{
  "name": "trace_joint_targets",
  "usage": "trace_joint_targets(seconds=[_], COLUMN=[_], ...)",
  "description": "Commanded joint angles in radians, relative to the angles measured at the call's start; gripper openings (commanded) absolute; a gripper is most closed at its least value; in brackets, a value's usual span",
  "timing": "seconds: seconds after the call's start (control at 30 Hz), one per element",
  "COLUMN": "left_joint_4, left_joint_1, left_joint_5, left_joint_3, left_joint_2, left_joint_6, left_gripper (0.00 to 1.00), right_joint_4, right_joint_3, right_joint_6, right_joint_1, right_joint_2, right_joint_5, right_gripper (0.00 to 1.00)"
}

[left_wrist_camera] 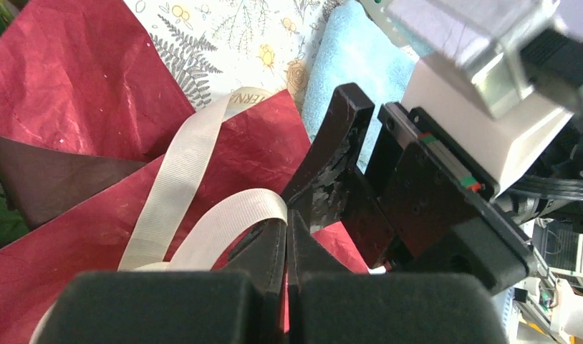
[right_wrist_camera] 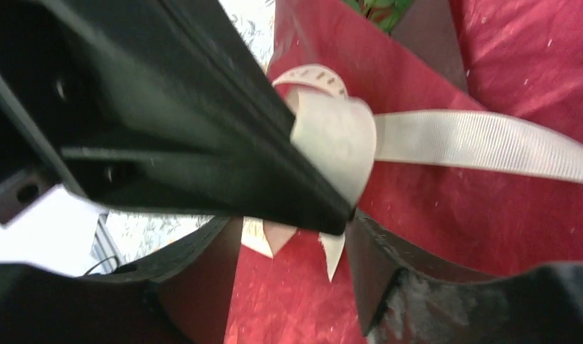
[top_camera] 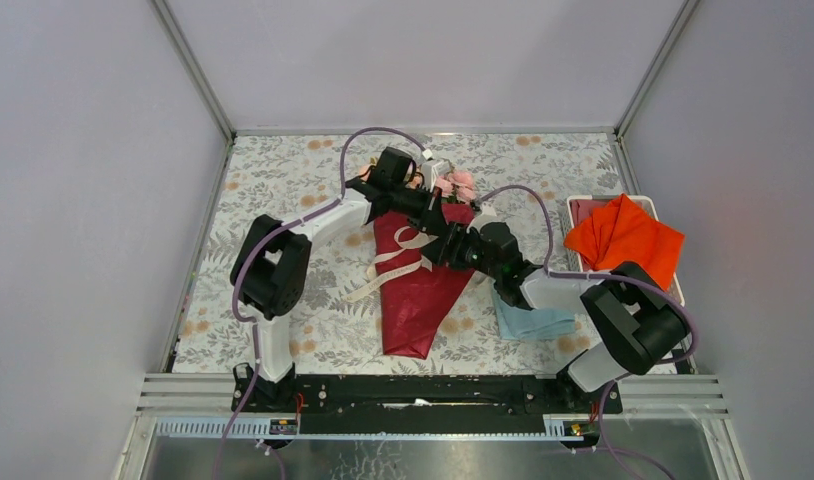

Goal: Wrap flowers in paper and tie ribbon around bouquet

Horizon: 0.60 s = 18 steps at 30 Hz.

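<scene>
The bouquet (top_camera: 415, 290) lies mid-table, a dark red paper (left_wrist_camera: 74, 72) cone with the pink flowers (top_camera: 458, 185) at its far, wide end. The cream ribbon (top_camera: 398, 262) crosses the cone in loops. My left gripper (top_camera: 441, 222) reaches down over the cone's upper part. It (left_wrist_camera: 288, 222) is shut on the ribbon (left_wrist_camera: 181, 172), which loops up to its tips. My right gripper (top_camera: 445, 243) meets it from the right. It (right_wrist_camera: 292, 265) is open, its fingers (right_wrist_camera: 203, 272) on either side of the ribbon's notched ends, just below the left gripper's tip. A ribbon (right_wrist_camera: 475, 140) strand runs off left over the paper (right_wrist_camera: 446, 215).
A light blue folded cloth (top_camera: 531, 320) lies right of the cone, under the right arm. An orange-red cloth (top_camera: 623, 235) sits in a white tray (top_camera: 578, 203) at the right edge. The floral tablecloth (top_camera: 283, 180) is fenced by grey walls.
</scene>
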Motion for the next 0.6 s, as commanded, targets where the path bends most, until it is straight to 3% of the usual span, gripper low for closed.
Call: trace_joint_targets(seconds=[0.0, 0.17, 0.23, 0.3, 0.4, 0.43, 0.57], left_joint_4=[0.065, 0.033, 0.005, -0.036, -0.165, -0.217, -0.34], left_joint_1=[0.003, 0.004, 0.008, 0.013, 0.017, 0.023, 0.082], left_joint_5=[0.039, 0.027, 0.014, 0.008, -0.033, -0.05, -0.151], left_joint_3=[-0.017, -0.008, -0.002, 0.011, 0.069, 0.093, 0.138], left_joint_2=[-0.024, -0.034, -0.039, -0.044, -0.041, -0.041, -0.075], left_joint_6=[-0.034, -0.006, 0.026, 0.068, 0.178, 0.233, 0.379], left_gripper=[0.0, 0.0, 0.0, 0.02, 0.45, 0.53, 0.66], right_joint_4=[0.019, -0.066, -0.103, -0.111, -0.108, -0.111, -0.164], right_joint_3=[0.082, 0.102, 0.092, 0.074, 0.053, 0.051, 0.062], right_joint_6=[-0.011, -0.029, -0.045, -0.049, -0.048, -0.055, -0.115], right_joint_1=[0.007, 0.002, -0.003, -0.018, -0.058, -0.07, -0.09], right_joint_2=[0.03, 0.012, -0.009, -0.025, -0.037, -0.039, -0.051], right_joint_5=[0.097, 0.158, 0.197, 0.208, 0.184, 0.152, 0.103], right_gripper=[0.57, 0.12, 0.0, 0.0, 0.0, 0.0, 0.0])
